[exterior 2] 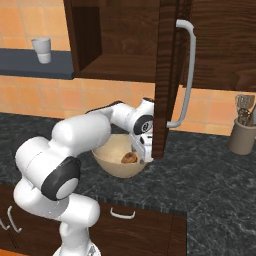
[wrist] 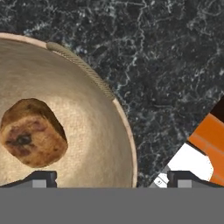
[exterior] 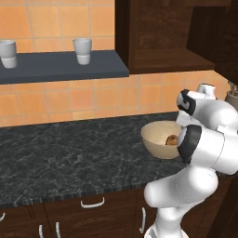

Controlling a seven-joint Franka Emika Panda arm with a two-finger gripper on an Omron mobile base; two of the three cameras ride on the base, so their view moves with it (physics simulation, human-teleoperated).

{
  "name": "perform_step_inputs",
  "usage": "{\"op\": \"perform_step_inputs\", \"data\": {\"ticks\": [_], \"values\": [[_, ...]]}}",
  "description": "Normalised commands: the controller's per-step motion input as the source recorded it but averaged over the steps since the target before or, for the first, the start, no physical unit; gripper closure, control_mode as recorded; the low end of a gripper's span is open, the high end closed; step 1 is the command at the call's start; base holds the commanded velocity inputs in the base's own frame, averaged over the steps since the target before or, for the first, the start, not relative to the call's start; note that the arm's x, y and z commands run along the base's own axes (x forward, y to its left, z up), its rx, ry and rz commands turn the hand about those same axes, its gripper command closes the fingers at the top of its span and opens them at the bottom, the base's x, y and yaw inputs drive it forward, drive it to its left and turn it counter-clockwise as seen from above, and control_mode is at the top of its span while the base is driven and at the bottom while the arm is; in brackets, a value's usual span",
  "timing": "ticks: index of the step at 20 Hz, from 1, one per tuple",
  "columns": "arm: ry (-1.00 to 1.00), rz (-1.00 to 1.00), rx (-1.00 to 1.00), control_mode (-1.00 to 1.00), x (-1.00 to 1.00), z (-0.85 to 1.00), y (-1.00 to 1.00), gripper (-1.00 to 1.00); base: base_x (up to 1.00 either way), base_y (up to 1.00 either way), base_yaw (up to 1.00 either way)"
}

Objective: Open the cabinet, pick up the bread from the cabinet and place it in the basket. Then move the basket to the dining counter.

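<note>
1. Claw (wrist: 109, 177) hangs just above the basket (wrist: 87, 131) rim, jaws spread, one tip inside the rim and one outside, holding nothing.
2. Bread (wrist: 31, 132) lies loose on the basket floor; also seen from the right base view (exterior 2: 129, 158).
3. Cabinet (exterior 2: 165, 75) door stands open, shelf bare.
4. Basket sits on the black speckled desk (exterior: 69, 153) below the cabinet.
5. Judged: opening and bread placement done. Left: grip the rim, carry the basket to the dining counter.

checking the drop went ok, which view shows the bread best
The hand view: the bread sits large and unobstructed inside the basket. The left base view shows a sliver beside the arm; the right base view shows it small but whole.
</note>
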Motion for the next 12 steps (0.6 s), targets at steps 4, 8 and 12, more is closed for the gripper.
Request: {"op": "perform_step_inputs", "data": {"ticks": [4,8,12], "values": [[0.00,0.00,0.00,-1.00,0.00,-0.31,0.00,-1.00,0.00,0.00,0.00],[0.00,0.00,0.00,-1.00,0.00,-0.43,0.00,-1.00,0.00,0.00,0.00],[0.00,0.00,0.00,-1.00,0.00,-0.46,0.00,-1.00,0.00,0.00,0.00]]}}
